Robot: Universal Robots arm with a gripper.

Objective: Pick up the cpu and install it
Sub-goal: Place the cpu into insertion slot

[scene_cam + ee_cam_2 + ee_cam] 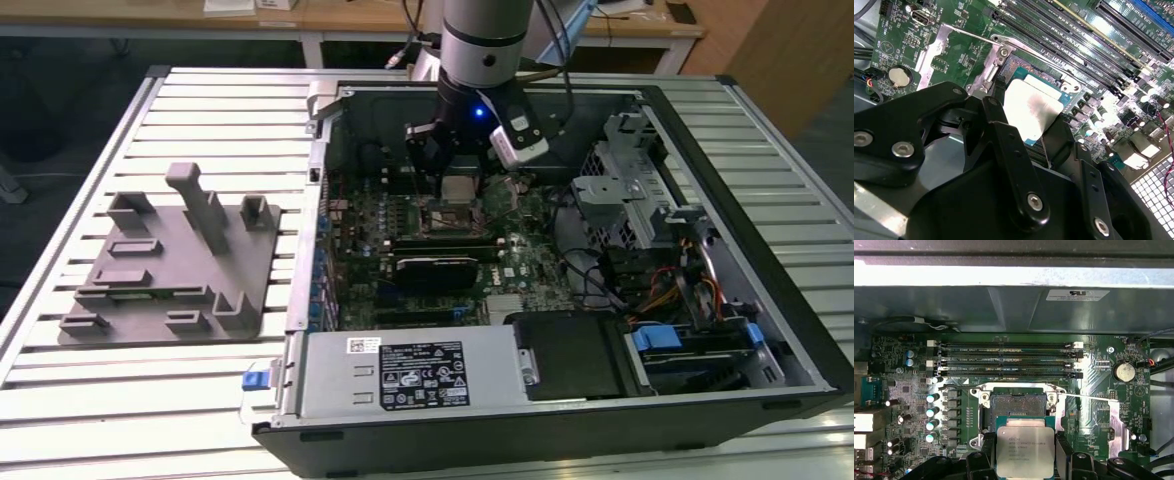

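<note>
The cpu (1025,451) is a thin square chip with a pale silver top, and my gripper (1025,454) is shut on its two opposite edges. In the first wrist view it hangs just in front of the open socket (1019,402) on the green motherboard, partly overlapping the socket's near frame. In the second wrist view the cpu (1030,109) sits between the black fingers (999,95), tilted a little above the socket (1021,65). In the exterior view my gripper (461,180) is inside the open computer case, holding the cpu (461,188) just above the socket (446,213).
A grey plastic fixture (167,260) with upright posts stands on the slatted table at the exterior view's left. Inside the case are a black block (434,265), the power supply (400,372), a drive cage (641,195) and cables. Memory slots (1004,360) lie beyond the socket.
</note>
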